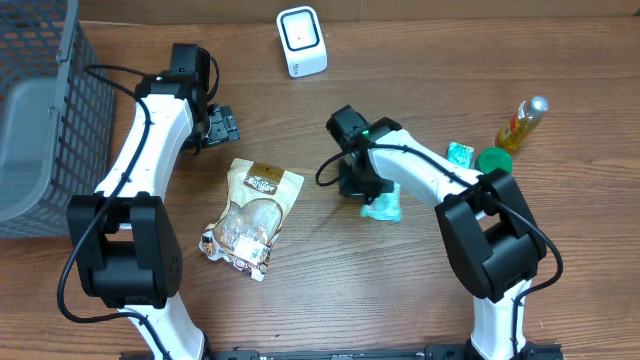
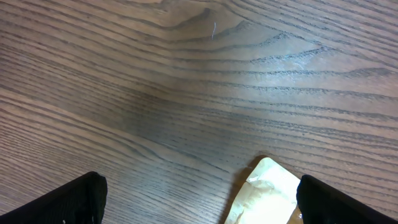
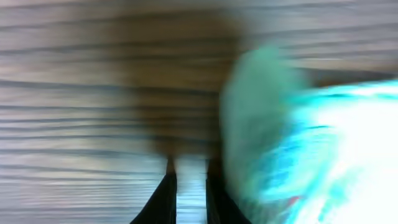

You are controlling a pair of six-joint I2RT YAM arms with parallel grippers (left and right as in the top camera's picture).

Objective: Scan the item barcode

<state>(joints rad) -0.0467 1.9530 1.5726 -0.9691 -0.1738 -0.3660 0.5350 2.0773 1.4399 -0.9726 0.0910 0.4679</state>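
Lower centre, snack bag [image 1: 250, 215] flat on table; centre-right, teal packet [image 1: 385, 208] just beside right gripper [image 3: 189, 180], too blurred to tell whether clenched or released; upper left, left gripper [image 1: 222, 127] spread wide, empty; barcode scanner [image 1: 301, 41] top centre.

Wooden table [image 1: 420, 60]: snack bag [image 1: 252, 215], teal packet [image 1: 384, 208], white scanner [image 1: 301, 40], grey basket [image 1: 40, 110], bottle [image 1: 522, 122], green cap [image 1: 494, 160].

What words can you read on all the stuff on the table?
No words here can be read.
snack bag: print on the brown label at its top, too small to read.
teal packet: too blurred in the right wrist view, too small from overhead.
white scanner: print on its front edge, too small to read.
bottle: too small to tell.
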